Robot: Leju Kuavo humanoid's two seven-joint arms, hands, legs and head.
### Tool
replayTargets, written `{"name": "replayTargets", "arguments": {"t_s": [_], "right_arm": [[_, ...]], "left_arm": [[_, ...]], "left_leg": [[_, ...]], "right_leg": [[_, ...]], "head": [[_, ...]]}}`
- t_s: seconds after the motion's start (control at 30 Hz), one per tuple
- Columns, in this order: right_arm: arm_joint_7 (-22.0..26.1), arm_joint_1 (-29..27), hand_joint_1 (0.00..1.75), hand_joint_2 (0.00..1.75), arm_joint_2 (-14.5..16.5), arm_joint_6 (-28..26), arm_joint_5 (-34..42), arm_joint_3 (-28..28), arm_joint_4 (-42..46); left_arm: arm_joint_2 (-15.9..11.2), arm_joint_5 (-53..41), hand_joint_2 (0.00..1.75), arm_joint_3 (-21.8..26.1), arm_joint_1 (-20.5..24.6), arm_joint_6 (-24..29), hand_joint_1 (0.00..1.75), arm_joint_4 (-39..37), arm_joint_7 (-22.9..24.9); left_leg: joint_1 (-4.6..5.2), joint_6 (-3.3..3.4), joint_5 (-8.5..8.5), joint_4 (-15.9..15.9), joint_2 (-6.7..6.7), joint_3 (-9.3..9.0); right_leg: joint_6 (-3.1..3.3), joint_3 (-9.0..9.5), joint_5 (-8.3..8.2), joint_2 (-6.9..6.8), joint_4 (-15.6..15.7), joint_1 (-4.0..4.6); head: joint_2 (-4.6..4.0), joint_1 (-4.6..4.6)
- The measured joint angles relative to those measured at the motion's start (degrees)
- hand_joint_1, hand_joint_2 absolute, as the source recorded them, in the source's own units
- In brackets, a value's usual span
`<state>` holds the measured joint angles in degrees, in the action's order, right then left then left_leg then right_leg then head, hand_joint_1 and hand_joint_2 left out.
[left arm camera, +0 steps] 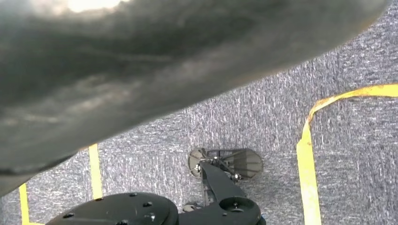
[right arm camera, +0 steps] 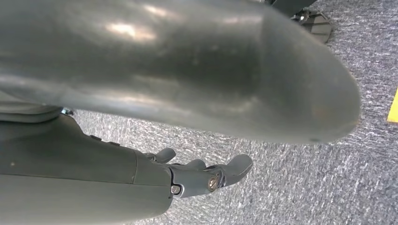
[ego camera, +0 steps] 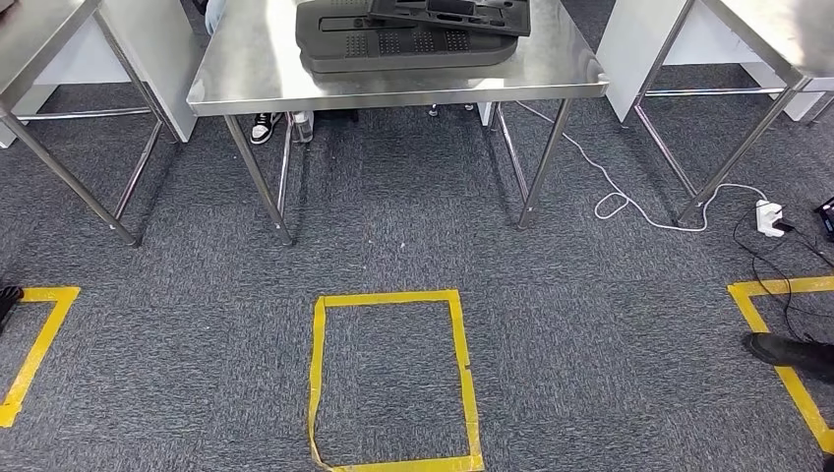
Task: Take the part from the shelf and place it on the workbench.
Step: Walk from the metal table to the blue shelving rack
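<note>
Two dark grey moulded parts (ego camera: 413, 34) lie stacked on a steel table (ego camera: 246, 84) straight ahead, at the top of the head view. In the right wrist view my right hand (right arm camera: 155, 173) hangs over the carpet. Its thick grey thumb (right arm camera: 211, 65) is close to the lens and its darker fingers (right arm camera: 220, 171) are stretched out with nothing in them. In the left wrist view my left hand (left arm camera: 141, 70) is a blurred grey mass over the carpet, and its fingers are hidden.
A yellow tape square (ego camera: 393, 379) marks the carpet in front of the table, with more tape corners left (ego camera: 39, 334) and right (ego camera: 777, 334). Steel tables stand at both sides. A white cable and power strip (ego camera: 769, 216) lie right. A person's shoes (ego camera: 262, 126) show under the table, another shoe (ego camera: 787, 351) at right.
</note>
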<state>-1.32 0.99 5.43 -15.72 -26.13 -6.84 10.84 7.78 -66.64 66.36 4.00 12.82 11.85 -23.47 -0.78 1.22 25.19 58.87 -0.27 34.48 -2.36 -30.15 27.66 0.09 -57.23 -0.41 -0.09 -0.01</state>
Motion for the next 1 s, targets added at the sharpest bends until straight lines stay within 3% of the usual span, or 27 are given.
{"name": "replayTargets", "arguments": {"t_s": [0.1,0.2,0.23,0.3,0.37,0.4,0.47,0.5,0.53,0.57,0.63,0.7,0.77,0.83,0.87,0.93,1.0], "right_arm": [[0.07,0.03,0.0,0.0,0.03,-0.04,-0.14,0.0,0.0],[-0.06,0.04,0.0,0.0,-0.07,-0.04,-0.16,0.0,0.0],[-0.13,0.04,0.0,0.0,-0.12,-0.04,-0.18,0.0,0.0],[-0.22,0.03,0.0,0.0,-0.14,-0.04,-0.2,0.0,0.0],[-0.27,-0.07,0.0,0.0,-0.18,-0.04,-0.2,0.0,-0.01],[-0.26,-0.13,0.0,0.0,-0.22,-0.04,-0.2,-0.01,-0.02],[-0.16,-0.17,0.0,0.0,-0.33,-0.04,-0.21,-0.01,-0.04],[-0.11,-0.09,0.0,0.0,-0.26,-0.04,-0.22,-0.01,-0.04],[-0.07,0.03,0.0,0.0,-0.22,-0.05,-0.24,-0.01,-0.04],[-0.05,0.15,0.0,0.0,-0.16,-0.06,-0.25,-0.01,-0.04],[-0.04,0.22,0.0,0.0,-0.17,-0.06,-0.25,-0.01,-0.06],[-0.07,0.13,0.0,0.0,-0.17,-0.06,-0.25,-0.02,-0.07],[-0.1,0.05,0.0,0.0,-0.12,-0.06,-0.25,-0.02,-0.07],[-0.21,-0.02,0.0,0.0,-0.07,-0.06,-0.25,-0.02,-0.09],[-0.28,-0.05,0.0,0.0,-0.06,-0.06,-0.25,-0.01,-0.1],[-0.38,-0.12,0.0,0.0,-0.06,-0.06,-0.25,-0.01,-0.13],[-0.43,-0.11,0.0,0.0,-0.04,-0.06,-0.25,-0.02,-0.13]], "left_arm": [[-0.01,0.0,0.0,0.04,0.01,0.04,0.0,0.0,0.0],[0.15,0.0,0.0,0.07,0.04,0.13,0.0,0.01,0.03],[0.21,-0.01,0.0,0.07,0.06,0.2,0.0,0.01,0.07],[0.28,-0.03,0.0,0.08,0.1,0.34,0.0,0.01,0.16],[0.38,-0.1,0.0,0.08,0.07,0.4,0.0,0.0,0.28],[0.42,-0.14,0.0,0.08,0.06,0.4,0.0,0.0,0.35],[0.49,-0.2,0.0,0.08,0.05,0.39,0.0,0.0,0.45],[0.45,-0.22,0.0,0.08,0.06,0.39,0.0,0.03,0.48],[0.43,-0.25,0.0,0.08,0.05,0.38,0.0,0.04,0.5],[0.4,-0.28,0.0,0.08,0.04,0.38,0.0,0.05,0.54],[0.43,-0.33,0.0,0.08,0.01,0.38,0.0,0.04,0.61],[0.44,-0.35,0.0,0.08,0.01,0.38,0.0,0.04,0.68],[0.42,-0.34,0.0,0.08,0.0,0.38,0.0,0.04,0.75],[0.4,-0.34,0.0,0.08,-0.05,0.38,0.0,0.04,0.84],[0.39,-0.35,0.0,0.08,-0.1,0.38,0.0,0.04,0.88],[0.39,-0.35,0.0,0.09,-0.2,0.38,0.0,0.04,0.96],[0.38,-0.35,0.0,0.1,-0.24,0.38,0.0,0.04,1.02]], "left_leg": [[0.3,-0.02,0.01,-0.02,-0.01,0.13],[-0.16,0.08,-0.51,-1.13,0.13,-0.23],[-0.47,0.14,-0.75,-1.51,0.22,-0.31],[-0.7,0.2,-0.99,-1.67,0.43,-0.06],[-0.83,-0.04,-1.15,-1.64,0.67,0.24],[-0.98,-0.23,-1.25,-1.63,0.8,0.35],[-1.36,-0.85,-1.46,-1.56,1.03,0.45],[-1.37,-1.32,-1.53,-1.54,1.17,0.43],[-1.34,-1.85,-1.56,-1.53,1.29,0.37],[-1.25,-2.37,-1.57,-1.55,1.42,0.28],[-1.37,-3.32,-1.75,-1.9,1.76,-0.05],[-1.68,-3.84,-0.85,-1.07,1.69,0.13],[-1.68,-3.82,2.97,4.35,1.06,2.22],[-1.41,-3.62,7.27,12.85,0.55,5.6],[-1.27,-3.48,8.32,15.81,0.41,6.76],[-1.08,-3.05,7.74,16.34,0.29,6.65],[-0.97,-2.5,4.9,10.92,0.01,3.69]], "right_leg": [[-0.1,-0.04,-0.04,-0.01,0.1,-0.22],[-0.37,-0.83,0.89,-0.02,-1.11,-0.21],[-0.36,-1.9,2.09,-0.01,-3.27,-0.22],[-0.4,-5.37,5.39,0.0,-10.51,-0.56],[-1.1,-7.74,6.93,-0.02,-15.48,-0.98],[-1.77,-7.32,6.36,-0.05,-14.81,-1.22],[-3.38,-3.21,3.37,-0.59,-7.08,-1.8],[-3.82,-1.23,2.01,-1.1,-3.11,-1.9],[-3.66,0.12,1.03,-1.43,-0.26,-1.91],[-3.04,0.55,0.61,-1.64,0.92,-1.79],[-1.23,0.14,0.27,-1.2,0.7,-1.39],[0.03,0.3,-0.19,-0.79,0.72,-1.38],[0.81,0.45,-0.65,-0.42,0.77,-1.36],[1.14,0.25,-0.8,-0.02,0.73,-0.92],[1.21,0.2,-0.82,0.21,0.71,-0.7],[1.25,0.24,-0.79,0.73,0.67,-0.36],[1.25,0.39,-0.76,1.37,0.63,-0.23]], "head": [[0.0,0.01],[0.0,0.1],[0.0,0.27],[0.0,0.57],[0.0,0.6],[0.0,0.61],[0.0,0.65],[0.0,0.75],[0.0,0.73],[0.0,0.7],[0.0,0.52],[0.0,0.41],[0.0,0.16],[0.0,0.03],[0.0,0.04],[0.0,0.07],[0.0,0.07]]}}
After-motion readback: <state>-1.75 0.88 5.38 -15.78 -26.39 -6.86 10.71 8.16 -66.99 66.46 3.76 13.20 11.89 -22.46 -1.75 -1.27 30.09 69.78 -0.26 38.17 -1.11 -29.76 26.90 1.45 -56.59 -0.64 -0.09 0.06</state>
